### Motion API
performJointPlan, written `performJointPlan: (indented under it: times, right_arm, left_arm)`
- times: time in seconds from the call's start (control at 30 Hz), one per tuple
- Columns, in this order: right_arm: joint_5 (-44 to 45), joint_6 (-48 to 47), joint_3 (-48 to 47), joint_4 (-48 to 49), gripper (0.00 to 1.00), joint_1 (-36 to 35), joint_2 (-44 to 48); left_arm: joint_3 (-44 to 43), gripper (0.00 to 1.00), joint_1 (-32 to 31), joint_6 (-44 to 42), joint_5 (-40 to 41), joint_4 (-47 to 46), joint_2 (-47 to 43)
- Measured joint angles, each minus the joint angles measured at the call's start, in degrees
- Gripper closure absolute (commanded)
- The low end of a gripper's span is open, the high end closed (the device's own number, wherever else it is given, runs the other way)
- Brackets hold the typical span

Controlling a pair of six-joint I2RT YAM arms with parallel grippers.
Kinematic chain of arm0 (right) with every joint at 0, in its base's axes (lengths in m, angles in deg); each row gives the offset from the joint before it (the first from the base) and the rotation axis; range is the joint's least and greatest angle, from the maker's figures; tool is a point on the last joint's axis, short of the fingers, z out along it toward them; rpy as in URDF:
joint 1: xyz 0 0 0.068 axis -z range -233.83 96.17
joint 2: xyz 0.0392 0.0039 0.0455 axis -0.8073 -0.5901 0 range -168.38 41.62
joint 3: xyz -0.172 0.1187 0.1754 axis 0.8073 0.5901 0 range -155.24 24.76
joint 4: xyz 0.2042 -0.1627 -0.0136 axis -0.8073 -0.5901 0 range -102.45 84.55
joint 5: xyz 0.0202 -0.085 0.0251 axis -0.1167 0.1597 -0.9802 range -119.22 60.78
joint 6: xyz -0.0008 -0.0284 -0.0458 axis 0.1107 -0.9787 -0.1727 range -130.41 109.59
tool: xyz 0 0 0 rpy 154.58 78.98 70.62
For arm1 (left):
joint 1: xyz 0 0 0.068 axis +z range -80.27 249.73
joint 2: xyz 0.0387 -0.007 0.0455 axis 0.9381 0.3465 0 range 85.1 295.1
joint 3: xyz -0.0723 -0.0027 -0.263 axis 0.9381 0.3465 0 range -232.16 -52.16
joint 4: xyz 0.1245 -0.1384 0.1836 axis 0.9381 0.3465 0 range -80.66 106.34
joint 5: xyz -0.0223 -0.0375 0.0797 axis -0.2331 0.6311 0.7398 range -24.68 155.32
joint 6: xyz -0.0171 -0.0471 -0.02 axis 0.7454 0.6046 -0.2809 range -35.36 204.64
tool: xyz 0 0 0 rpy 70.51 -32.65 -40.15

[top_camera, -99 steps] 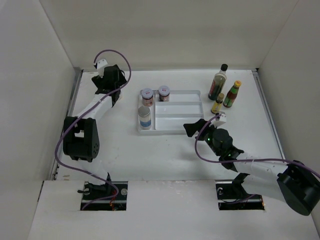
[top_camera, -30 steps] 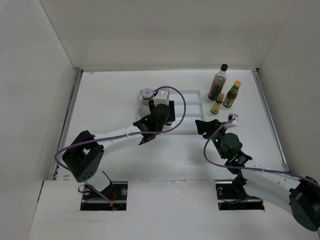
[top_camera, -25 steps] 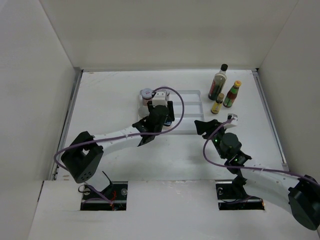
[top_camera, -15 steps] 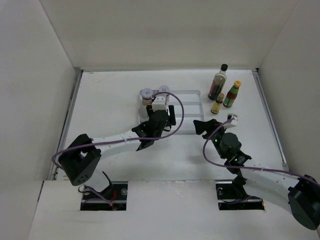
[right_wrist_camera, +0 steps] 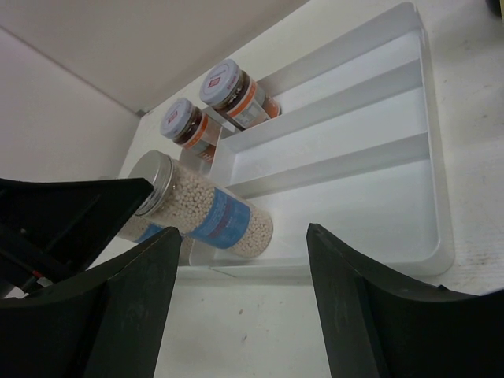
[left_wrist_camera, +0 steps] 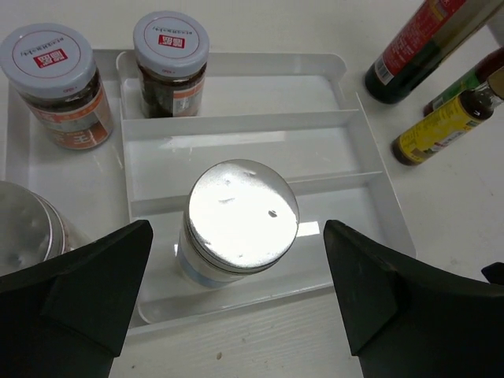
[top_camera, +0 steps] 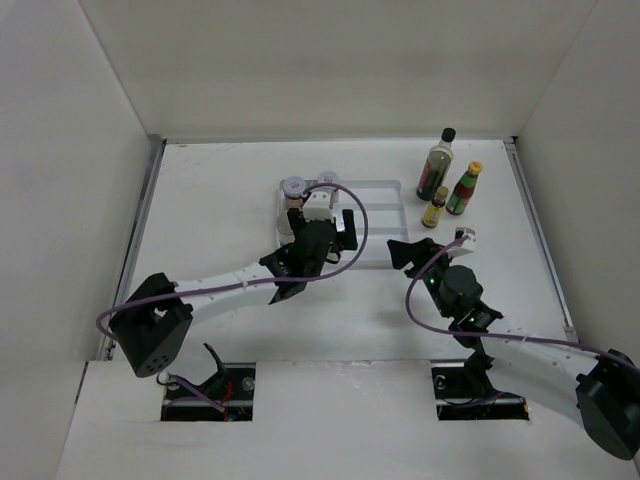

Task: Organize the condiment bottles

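Your left gripper (left_wrist_camera: pixel 236 236) is wide apart, with one finger on each side of a silver-lidded jar (left_wrist_camera: pixel 242 213), neither touching it. That jar stands upright in the nearest long row of the white tray (left_wrist_camera: pixel 260 161), toward the left end. The second silver-lidded jar (left_wrist_camera: pixel 27 228) is just beside it in the tray's left column. The left spice jar (left_wrist_camera: pixel 51 83) sits at the back of that column and the right spice jar (left_wrist_camera: pixel 171 51) at the left end of the back row. Your right gripper (top_camera: pixel 393 253) is apart too, holding nothing, near the tray's right front corner. The tall dark bottle (top_camera: pixel 438 162), red sauce bottle (top_camera: pixel 465 188) and tiny yellow bottle (top_camera: pixel 435 208) stand grouped on the table (top_camera: pixel 220 190) to the right, outside the tray.
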Motion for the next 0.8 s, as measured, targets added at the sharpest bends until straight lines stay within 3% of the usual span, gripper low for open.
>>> performJointPlan:
  times: [0.17, 0.33, 0.47, 0.67, 0.8]
  right_arm:
    - [0.2, -0.6, 0.0, 0.0, 0.63, 0.3, 0.0]
    - [0.3, -1.5, 0.0, 0.0, 0.79, 0.4, -0.2]
    - [0.4, -2.5, -0.4, -0.6, 0.80, 0.4, -1.9]
    - [0.9, -4.5, -5.8, -4.3, 0.76, -0.4, -7.4]
    - [1.8, -6.7, -15.5, -8.3, 0.61, -1.5, -13.0]
  left_arm:
    - [-1.4, 0.00, 0.1, -4.1, 0.0, -0.9, -4.3]
    - [-2.5, 0.00, 1.9, -9.0, 0.6, -7.0, -12.6]
    - [2.5, 0.00, 6.9, -9.4, 5.2, -13.5, -21.4]
    - [19.8, 0.00, 17.8, -2.5, 11.4, -15.0, -33.5]
    - [25.3, 0.00, 24.3, 4.4, 11.3, -10.5, -34.2]
